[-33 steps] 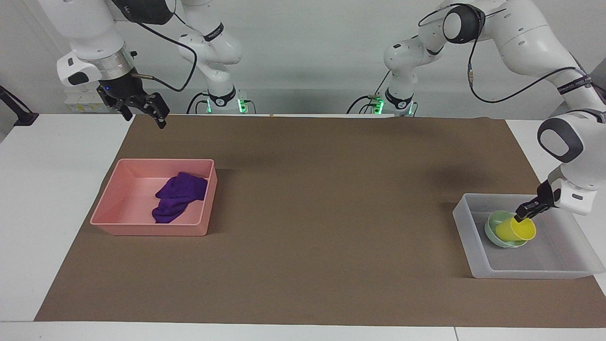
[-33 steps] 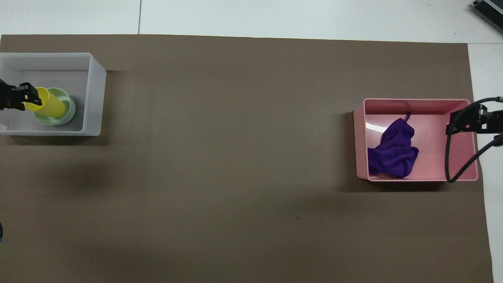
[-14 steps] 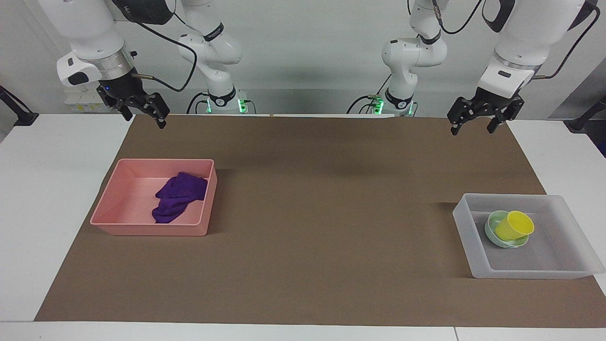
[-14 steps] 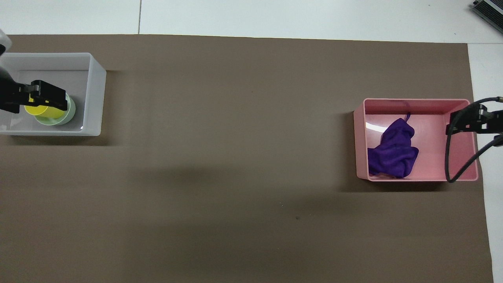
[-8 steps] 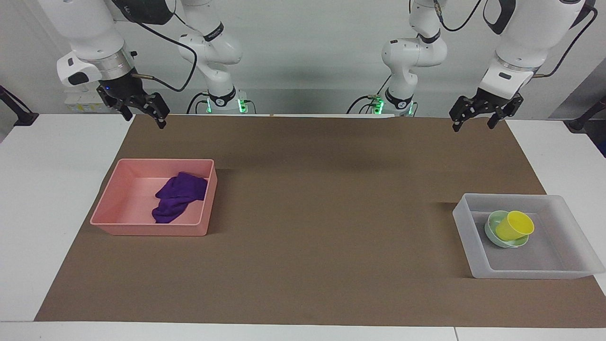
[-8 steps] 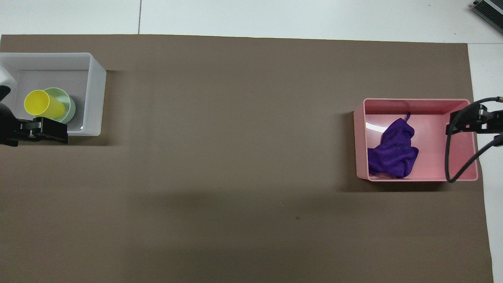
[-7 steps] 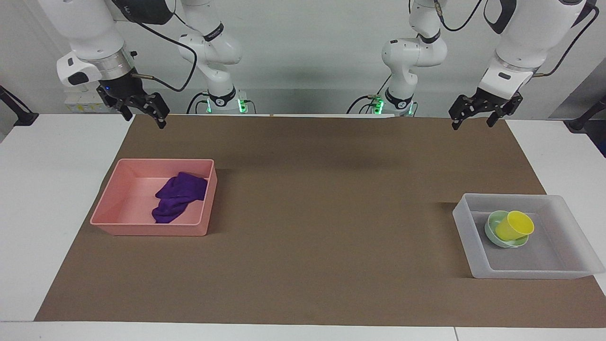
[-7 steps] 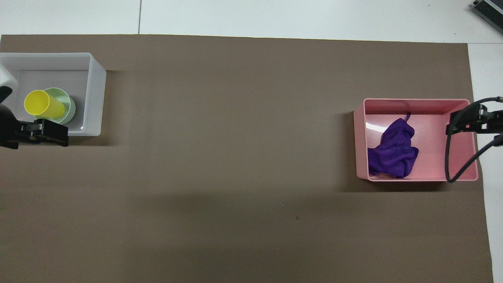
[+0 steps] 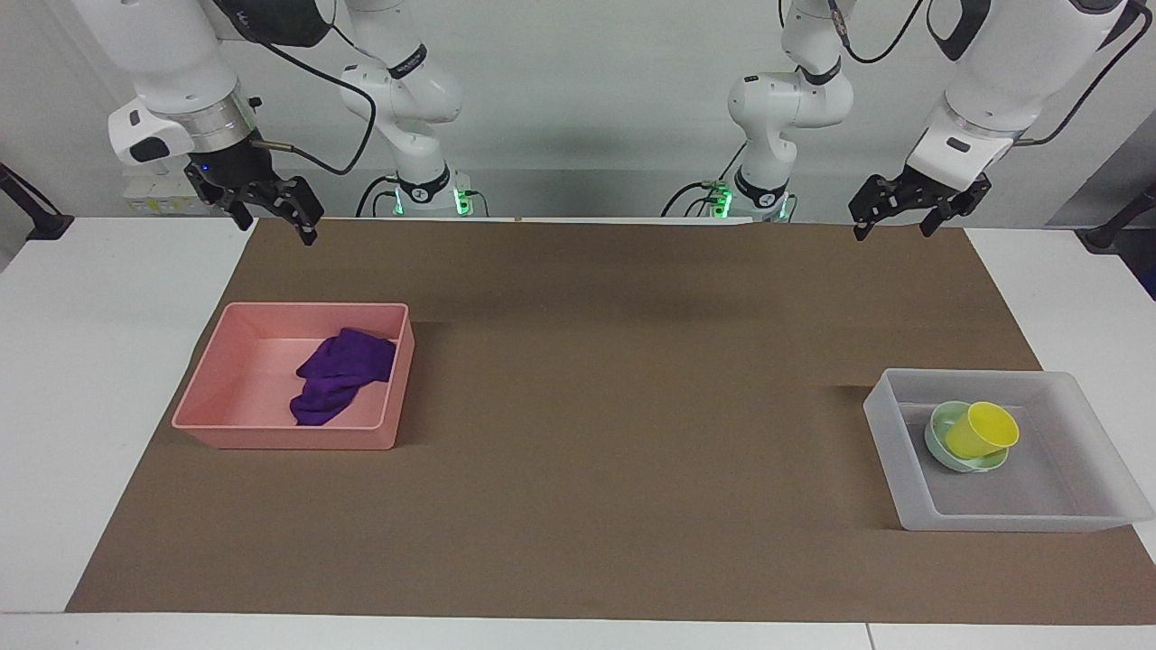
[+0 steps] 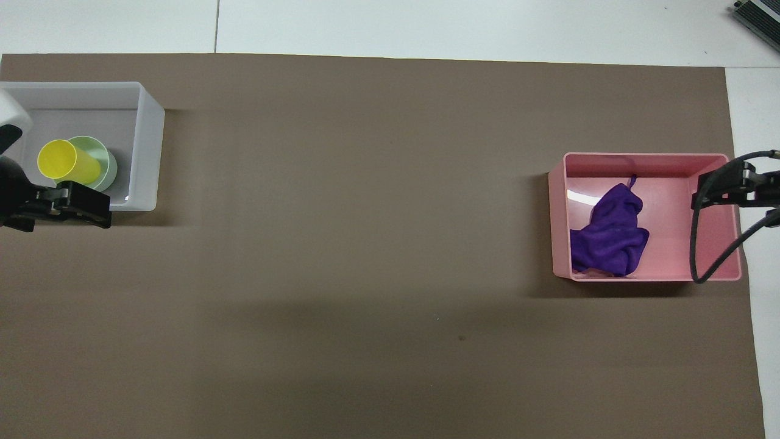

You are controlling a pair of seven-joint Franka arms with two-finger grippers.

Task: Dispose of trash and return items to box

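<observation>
The purple cloth rag (image 9: 339,375) lies crumpled in the pink tray (image 9: 280,439); it also shows in the overhead view (image 10: 609,235). The yellow cup (image 9: 983,429) leans tilted in the mint-green bowl (image 9: 939,449), both inside the translucent box (image 9: 1011,520) at the left arm's end. My left gripper (image 9: 890,231) is open and empty, raised high beside the box's edge on the robots' side. My right gripper (image 9: 276,231) is open and empty, raised high over the pink tray; that arm waits.
A brown mat (image 9: 632,406) covers most of the white table. The pink tray (image 10: 646,157) and the box (image 10: 149,152) stand at its two ends. A dark device (image 10: 758,12) sits at the table's farthest corner on the right arm's end.
My left gripper let go of the yellow cup, rose out of the box and drew back toward the robots. The cup stays leaning in the bowl. The right arm has not moved.
</observation>
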